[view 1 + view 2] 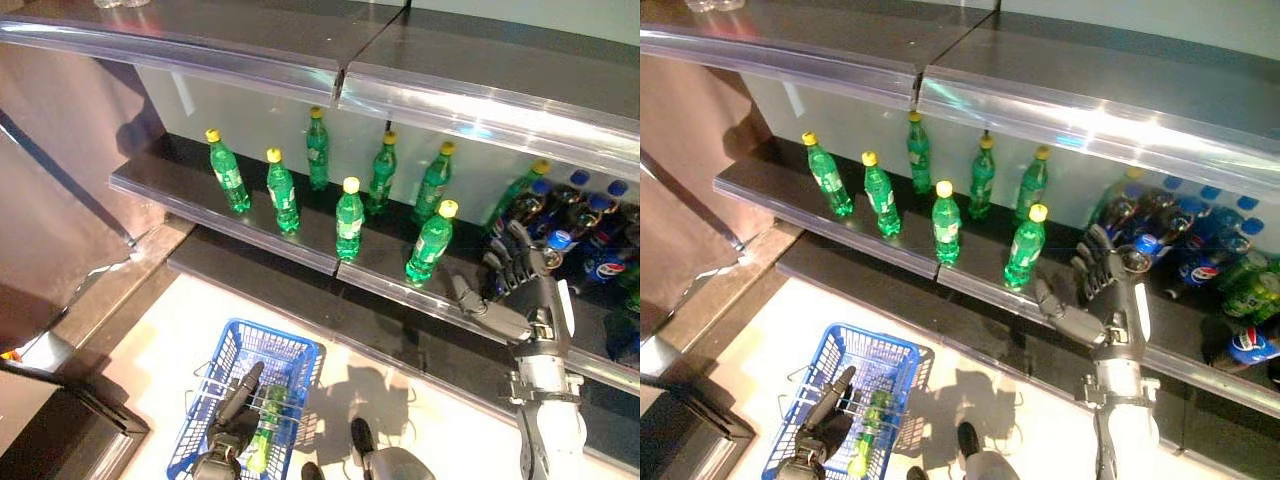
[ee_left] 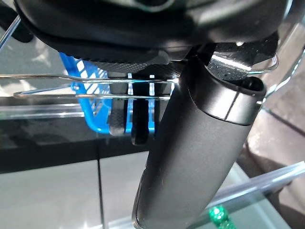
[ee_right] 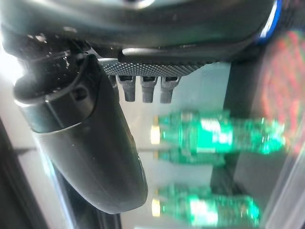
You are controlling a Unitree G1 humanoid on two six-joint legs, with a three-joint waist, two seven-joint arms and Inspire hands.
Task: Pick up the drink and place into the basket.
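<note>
Several green drink bottles stand on the dark shelf (image 1: 300, 245). The nearest one (image 1: 431, 244) is at the shelf's front, just left of my right hand (image 1: 525, 295). That hand is open with fingers spread, apart from the bottle, and holds nothing. Its wrist view shows the green bottles (image 3: 214, 136) past the thumb. At the lower left my left hand (image 1: 235, 425) is shut on the wire handle (image 2: 71, 95) of a blue basket (image 1: 303, 372). One green bottle (image 1: 266, 425) lies inside the basket.
Dark cola bottles with blue caps (image 1: 580, 215) crowd the shelf behind and right of my right hand. An upper shelf (image 1: 450, 100) overhangs the bottles. A lower ledge (image 1: 300, 300) runs below the shelf, above the pale floor (image 1: 170, 340).
</note>
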